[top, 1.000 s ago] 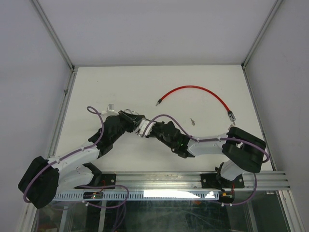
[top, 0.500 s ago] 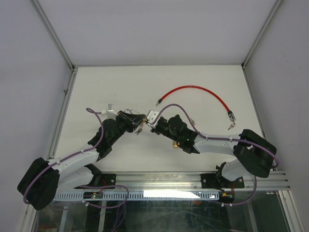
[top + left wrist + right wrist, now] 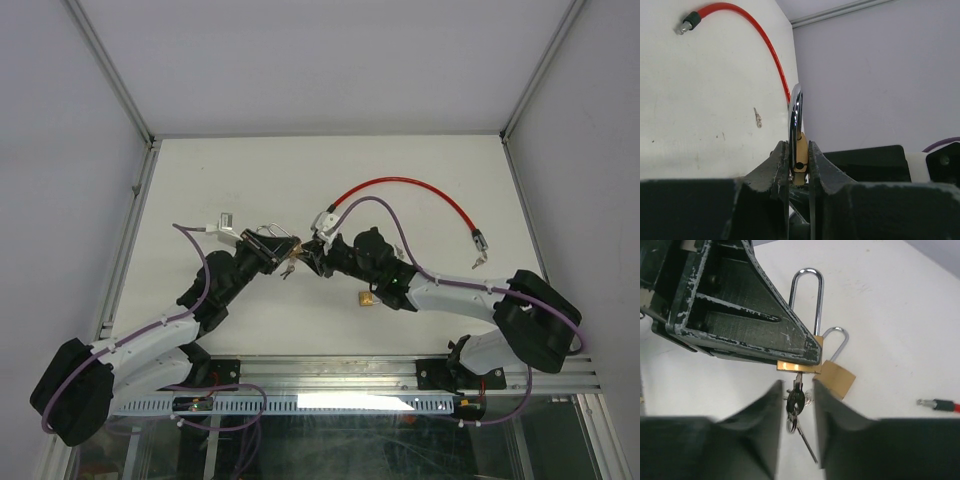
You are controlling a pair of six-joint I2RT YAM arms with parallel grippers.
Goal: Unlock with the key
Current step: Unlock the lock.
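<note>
Two padlocks: a bigger padlock point(image 3: 790, 366) in the left hand point(image 3: 287, 252), a small padlock point(image 3: 836, 378) on the table below. One bunch of keys point(image 3: 796, 402) under the bigger padlock, one red cable point(image 3: 400, 181) beyond it

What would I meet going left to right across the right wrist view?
In order: left end effector gripping the long-shackled padlock → small brass padlock lying on the table → red cable, only its end showing.
</note>
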